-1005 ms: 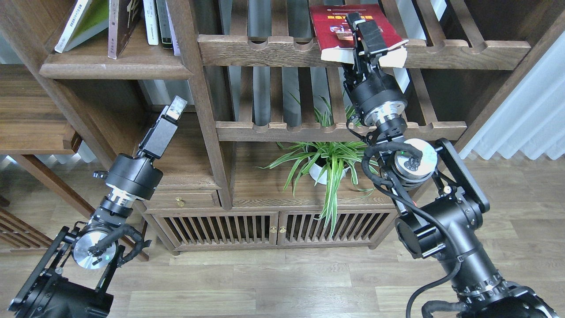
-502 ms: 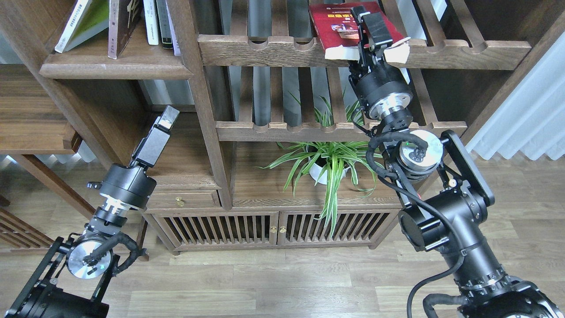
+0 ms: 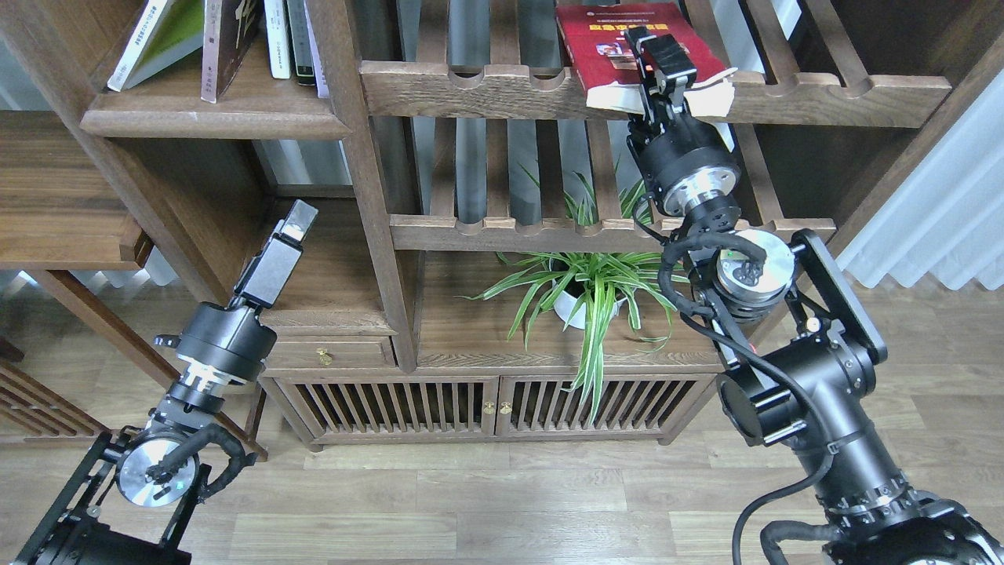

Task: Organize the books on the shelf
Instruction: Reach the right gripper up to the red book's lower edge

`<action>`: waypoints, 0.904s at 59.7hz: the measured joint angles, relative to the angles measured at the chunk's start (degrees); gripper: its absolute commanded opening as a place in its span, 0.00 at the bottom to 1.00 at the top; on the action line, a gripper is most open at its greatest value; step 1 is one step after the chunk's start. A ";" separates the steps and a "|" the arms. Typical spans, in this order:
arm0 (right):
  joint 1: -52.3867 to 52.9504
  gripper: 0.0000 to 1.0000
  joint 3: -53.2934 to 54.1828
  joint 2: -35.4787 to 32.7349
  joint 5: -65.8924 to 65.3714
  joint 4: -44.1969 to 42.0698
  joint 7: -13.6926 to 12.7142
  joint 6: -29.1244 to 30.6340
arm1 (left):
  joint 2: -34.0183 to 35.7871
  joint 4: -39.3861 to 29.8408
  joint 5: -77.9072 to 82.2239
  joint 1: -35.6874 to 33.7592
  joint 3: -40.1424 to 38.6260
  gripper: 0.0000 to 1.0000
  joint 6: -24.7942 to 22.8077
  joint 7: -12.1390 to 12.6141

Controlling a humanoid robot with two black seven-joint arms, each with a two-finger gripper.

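Note:
The red book [image 3: 608, 47] lies tilted on the upper slatted rack [image 3: 471, 88], with its white page edge hanging over the front rail. My right gripper [image 3: 661, 64] is shut on the book's front edge, one finger on top of the cover. The yellow-green and white book [image 3: 153, 39] and the dark maroon book [image 3: 227, 43] lean on the solid shelf [image 3: 212, 122] at the upper left. My left gripper [image 3: 292, 226] hangs empty below that shelf, seen as one dark block, so its fingers cannot be told apart.
Several thin books [image 3: 286, 39] stand at the shelf's right end against the bookcase post [image 3: 369, 196]. A second slatted rack [image 3: 549, 231] runs below the first. A potted green plant [image 3: 580, 290] stands on the low cabinet [image 3: 486, 400].
My left gripper has dropped down and to the left. My right wrist has moved slightly to the right under the red book, which has barely shifted on the rack.

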 measured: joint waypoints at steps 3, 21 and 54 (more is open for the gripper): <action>-0.12 0.49 0.00 -0.18 0.00 0.04 0.01 0.21 | 0.00 0.00 0.00 0.02 0.00 0.96 0.00 0.00; -0.64 0.10 0.00 -0.43 0.07 0.08 0.33 3.21 | 0.00 0.00 0.00 0.04 0.09 0.96 0.00 0.04; -6.58 0.05 1.06 0.23 0.18 -0.06 0.87 23.13 | -0.16 -0.18 -0.47 0.13 0.37 0.93 0.00 0.05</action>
